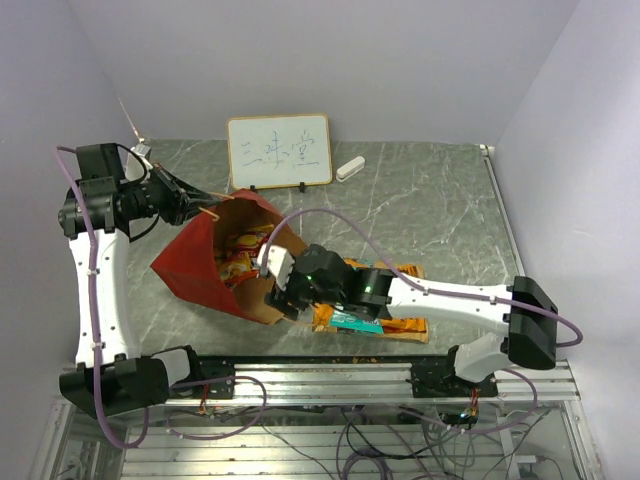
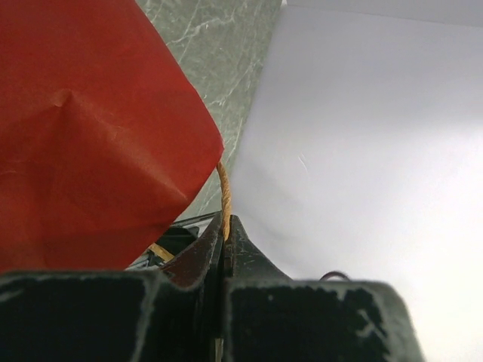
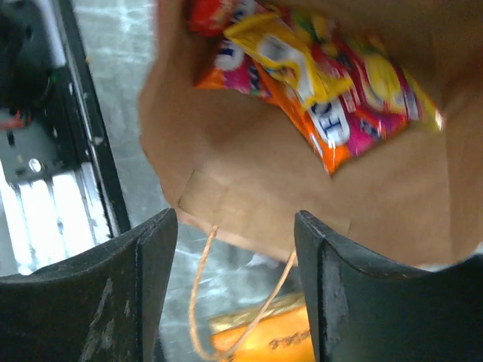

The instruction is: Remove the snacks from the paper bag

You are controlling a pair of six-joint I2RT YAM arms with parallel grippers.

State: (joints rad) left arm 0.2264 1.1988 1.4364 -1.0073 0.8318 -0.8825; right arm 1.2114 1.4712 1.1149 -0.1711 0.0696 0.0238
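While the bag (image 1: 200, 265) lies tipped on the table (image 1: 430, 200), red outside and brown kraft within, I see its mouth gaping toward the right arm. My left gripper (image 1: 197, 208) is pinched tight on one tan handle (image 2: 224, 196) at the bag's far rim. My right gripper (image 1: 287, 292) sits at the mouth's near edge, jaws spread wide. Glossy packets (image 3: 324, 83), yellow, pink and orange, lie jumbled inside. Orange packets and a teal one lie in a shallow tan tray on the table outside, partly under the right arm. A second handle (image 3: 202, 302) dangles loose below the rim.
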